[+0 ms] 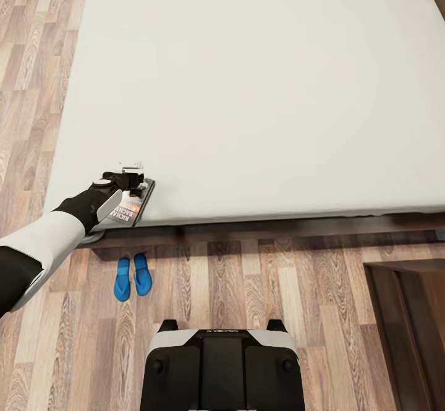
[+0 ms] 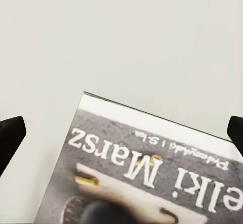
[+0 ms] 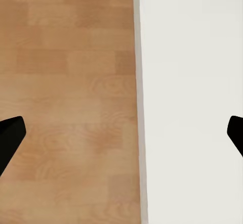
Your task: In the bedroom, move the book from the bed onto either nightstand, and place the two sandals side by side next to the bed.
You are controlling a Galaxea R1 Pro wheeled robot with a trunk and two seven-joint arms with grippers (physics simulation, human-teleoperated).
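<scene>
Book (image 1: 131,204) lies at the bed's (image 1: 259,89) near-left corner; left end effector (image 1: 135,183) hovers spread over it for a grasp; right end effector (image 3: 121,133) spread.

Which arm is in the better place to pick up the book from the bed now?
The left. In the head view the left gripper is over the book at the near corner of the bed, fingers open around it. The right gripper looks at floor and a white edge, with no book near.
</scene>
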